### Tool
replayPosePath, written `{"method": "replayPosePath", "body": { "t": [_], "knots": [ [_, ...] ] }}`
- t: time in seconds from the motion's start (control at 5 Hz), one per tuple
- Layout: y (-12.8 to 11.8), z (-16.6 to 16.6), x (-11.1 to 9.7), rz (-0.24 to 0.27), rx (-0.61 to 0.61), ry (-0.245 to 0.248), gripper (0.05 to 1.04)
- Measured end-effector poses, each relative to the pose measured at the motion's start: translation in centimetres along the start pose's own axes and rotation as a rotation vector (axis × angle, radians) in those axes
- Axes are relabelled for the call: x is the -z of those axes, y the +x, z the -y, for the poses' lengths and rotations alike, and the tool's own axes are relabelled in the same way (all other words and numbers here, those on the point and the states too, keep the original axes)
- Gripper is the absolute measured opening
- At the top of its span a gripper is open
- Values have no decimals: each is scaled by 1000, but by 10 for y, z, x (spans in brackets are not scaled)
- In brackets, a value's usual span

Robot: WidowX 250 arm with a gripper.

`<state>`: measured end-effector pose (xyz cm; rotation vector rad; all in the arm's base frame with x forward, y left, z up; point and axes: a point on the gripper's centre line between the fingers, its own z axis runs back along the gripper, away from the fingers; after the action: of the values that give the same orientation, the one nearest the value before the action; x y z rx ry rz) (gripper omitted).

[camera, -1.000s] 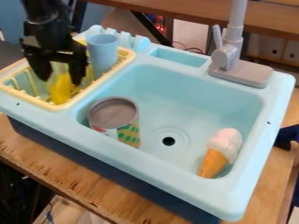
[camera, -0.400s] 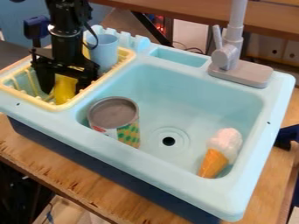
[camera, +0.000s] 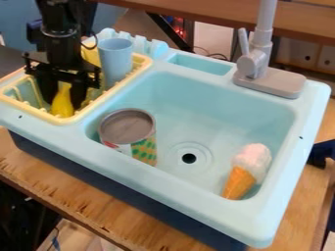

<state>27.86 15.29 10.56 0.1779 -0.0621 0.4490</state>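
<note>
The black gripper (camera: pixel 62 98) hangs down into the left part of the yellow-rimmed dish rack (camera: pixel 98 104). Right at it is a yellow thing (camera: pixel 62 105), narrow at the top and wider below; its upper part is partly hidden by the gripper. Whether the gripper holds this thing, I cannot tell. A light blue cup (camera: pixel 116 59) stands upright in the rack, just right of the gripper.
In the light blue sink (camera: pixel 196 98), a can (camera: pixel 128 128) leans at the left and an ice cream cone toy (camera: pixel 241 182) lies at the right. A grey faucet (camera: pixel 260 63) rises behind the basin.
The gripper came lower over the rack, tipping more upright, then shifted slightly left. The yellow thing now shows a narrower top. The cup, can and cone toy have stayed put.
</note>
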Motion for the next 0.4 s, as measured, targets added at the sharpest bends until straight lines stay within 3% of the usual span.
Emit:
{"method": "replayPosePath", "body": {
  "t": [0.2, 0.4],
  "knots": [
    [-1, 1, -20, 47, 29, -50, 563],
    [-5, -1, -36, 71, 42, -50, 548]
  ]
}}
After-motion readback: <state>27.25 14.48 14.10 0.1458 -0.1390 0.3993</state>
